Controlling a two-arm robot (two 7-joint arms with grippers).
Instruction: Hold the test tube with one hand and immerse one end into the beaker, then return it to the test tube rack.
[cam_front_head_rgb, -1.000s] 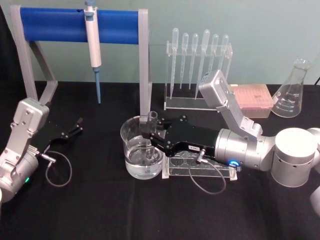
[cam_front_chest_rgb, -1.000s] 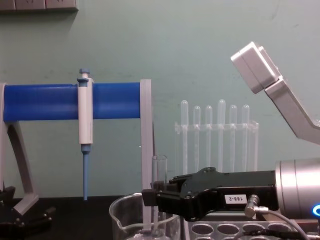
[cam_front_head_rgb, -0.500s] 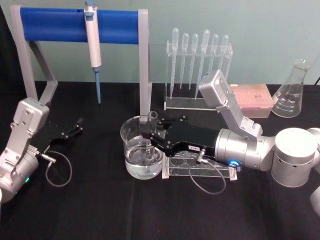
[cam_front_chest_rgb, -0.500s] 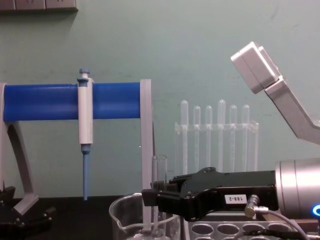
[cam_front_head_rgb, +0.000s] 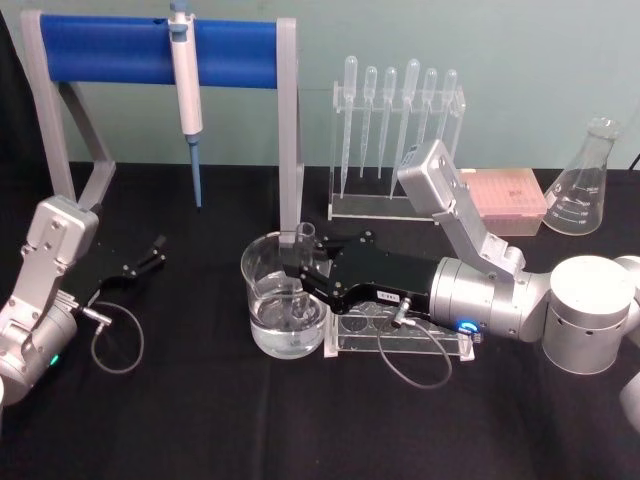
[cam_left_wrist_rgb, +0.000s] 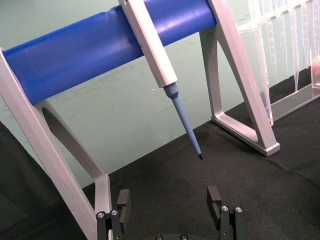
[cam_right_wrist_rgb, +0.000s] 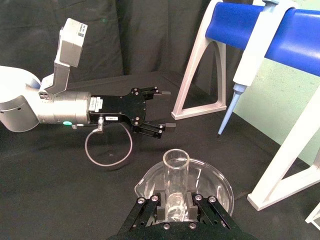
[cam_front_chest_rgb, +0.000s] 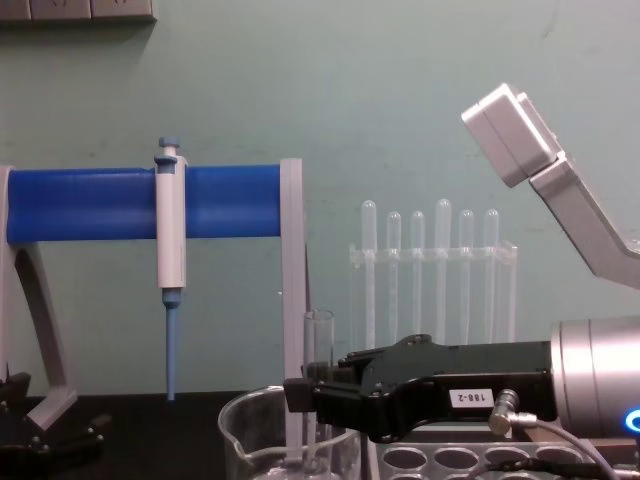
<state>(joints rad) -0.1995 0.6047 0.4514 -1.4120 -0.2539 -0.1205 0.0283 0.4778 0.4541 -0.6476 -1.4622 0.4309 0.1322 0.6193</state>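
Right claw (cam_front_head_rgb: 298, 262): pinches test tube (cam_front_head_rgb: 303, 236) upright, lower end dipped in beaker (cam_front_head_rgb: 262, 300) water. Rack (cam_front_head_rgb: 440, 345) just beside, ready for return. Left claw (cam_front_head_rgb: 152, 252): spread, parked on tabletop (cam_front_head_rgb: 200, 420).

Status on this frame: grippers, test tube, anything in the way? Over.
Right gripper shut on test tube, upright, lower end inside beaker. Left gripper open, parked far left. Test tube rack beside beaker, nothing blocking.
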